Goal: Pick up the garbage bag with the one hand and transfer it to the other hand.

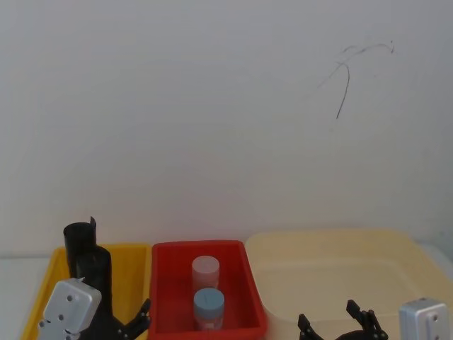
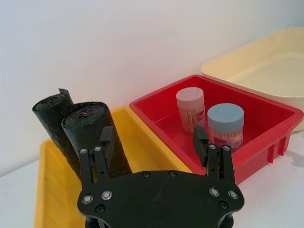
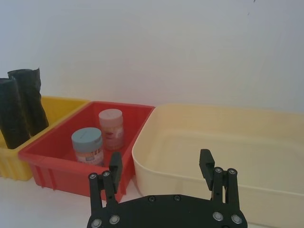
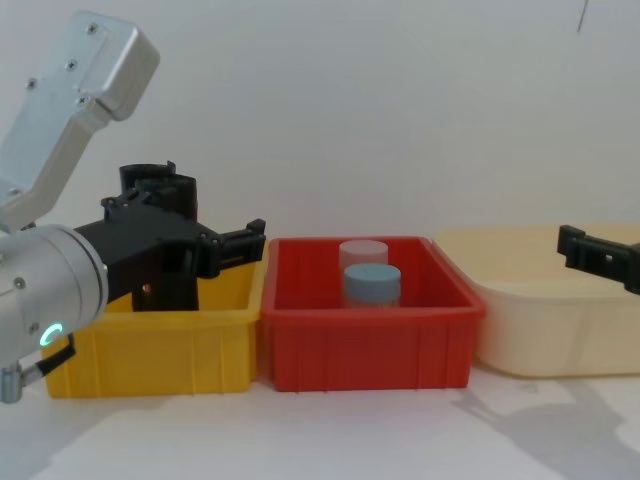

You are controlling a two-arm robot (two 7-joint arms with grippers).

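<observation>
A plain white wall stands behind a pale counter that carries a yellow bin (image 2: 50,190), a red bin (image 2: 266,118) and a cream tub (image 3: 228,142) in a row. The garbage bag (image 2: 92,130) stands upright in the yellow bin, touching a second black roll (image 2: 50,111) with a loose flap just behind it.

The left claw (image 2: 153,137) hovers at the bag with its fingers spread and holding nothing. One finger shows in front of the roll, which is not yet between the two. The right claw (image 3: 160,162) waits before the cream tub, also spread and empty.

The grasp looks best made by shifting the left claw sideways until the bag alone sits between its fingers. It should grip above the bin's rim without catching the flapped roll, leaving enough of the bag's length free for the right claw to take.
</observation>
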